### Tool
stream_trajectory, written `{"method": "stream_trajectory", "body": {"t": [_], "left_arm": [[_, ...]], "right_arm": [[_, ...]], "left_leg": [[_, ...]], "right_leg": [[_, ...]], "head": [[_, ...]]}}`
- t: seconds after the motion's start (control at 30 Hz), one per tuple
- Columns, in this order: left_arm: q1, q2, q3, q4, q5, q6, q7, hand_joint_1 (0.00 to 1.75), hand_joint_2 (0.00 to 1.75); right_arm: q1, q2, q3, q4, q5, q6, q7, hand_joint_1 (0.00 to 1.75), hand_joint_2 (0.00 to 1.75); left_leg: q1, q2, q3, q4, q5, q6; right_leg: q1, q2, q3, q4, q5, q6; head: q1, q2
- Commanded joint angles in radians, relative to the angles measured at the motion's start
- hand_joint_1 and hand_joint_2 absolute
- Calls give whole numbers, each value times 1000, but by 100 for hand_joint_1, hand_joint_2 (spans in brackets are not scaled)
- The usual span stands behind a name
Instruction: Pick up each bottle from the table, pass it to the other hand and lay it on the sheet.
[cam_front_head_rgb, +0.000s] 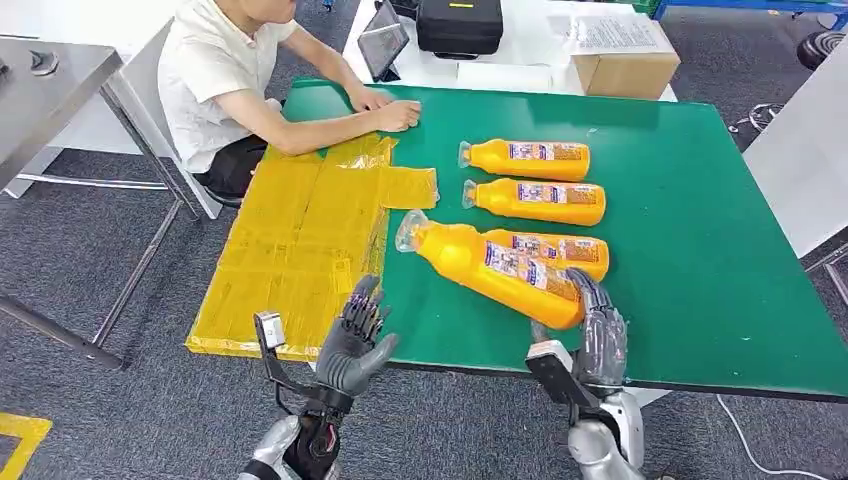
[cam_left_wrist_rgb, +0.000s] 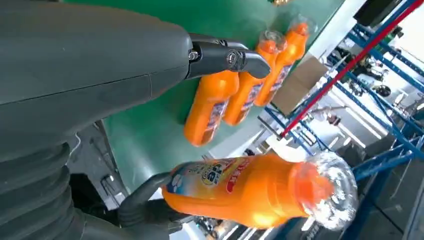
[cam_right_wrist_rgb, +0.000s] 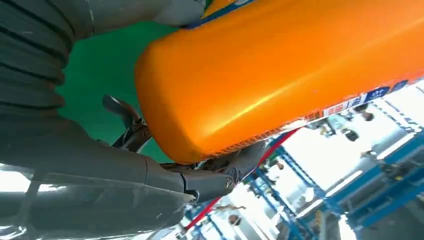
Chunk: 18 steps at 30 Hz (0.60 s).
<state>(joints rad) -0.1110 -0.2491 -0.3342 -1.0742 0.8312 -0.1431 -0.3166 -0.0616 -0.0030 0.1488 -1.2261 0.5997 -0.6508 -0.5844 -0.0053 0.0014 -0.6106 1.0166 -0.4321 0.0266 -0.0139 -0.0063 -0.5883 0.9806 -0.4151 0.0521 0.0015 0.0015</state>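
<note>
The robot's right hand (cam_front_head_rgb: 600, 335) grips the base of an orange bottle (cam_front_head_rgb: 490, 265), raised and tilted above the near edge of the green table (cam_front_head_rgb: 700, 250), cap pointing far-left toward the yellow sheet (cam_front_head_rgb: 300, 240), while the left hand (cam_front_head_rgb: 355, 340) waits empty, fingers spread, beside it.

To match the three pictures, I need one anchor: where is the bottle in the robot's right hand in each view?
Head view: the held bottle lies slanted at lower centre, base in the right hand.
Left wrist view: bottle lower centre.
Right wrist view: bottle close, upper right.
Shared landmark: the green table.
</note>
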Motion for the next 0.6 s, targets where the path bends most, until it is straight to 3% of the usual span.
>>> {"method": "stream_trajectory", "body": {"t": [0.03, 0.17, 0.3, 0.6], "left_arm": [[-28, 10, 14, -40, -6, -125, -35, 0, 175], [-15, 1, -9, -124, -59, -135, -40, 0, 175], [-52, 19, -28, -51, -56, -146, -60, 0, 175], [-63, 11, -32, -27, -45, -171, -83, 0, 175]], "right_arm": [[-17, 29, 71, -61, -42, 86, -22, 169, 175], [-14, 63, 126, -26, -38, 134, -26, 171, 175], [-26, 88, 197, 7, -52, 163, -43, 171, 175], [-39, 69, 325, -13, -66, 238, -53, 168, 175]], "left_leg": [[1, 2, 5, -1, -2, -3], [1, 2, 1, 1, -2, -2], [1, 2, 2, -1, -1, -2], [1, 1, 3, -1, -1, -2]], "right_leg": [[1, 2, 4, 0, -2, -3], [1, 3, 1, 1, -1, -2], [1, 2, 1, 0, 0, -2], [1, 2, 2, -1, -1, -2]], "head": [[0, 0], [0, 0], [0, 0], [0, 0]]}}
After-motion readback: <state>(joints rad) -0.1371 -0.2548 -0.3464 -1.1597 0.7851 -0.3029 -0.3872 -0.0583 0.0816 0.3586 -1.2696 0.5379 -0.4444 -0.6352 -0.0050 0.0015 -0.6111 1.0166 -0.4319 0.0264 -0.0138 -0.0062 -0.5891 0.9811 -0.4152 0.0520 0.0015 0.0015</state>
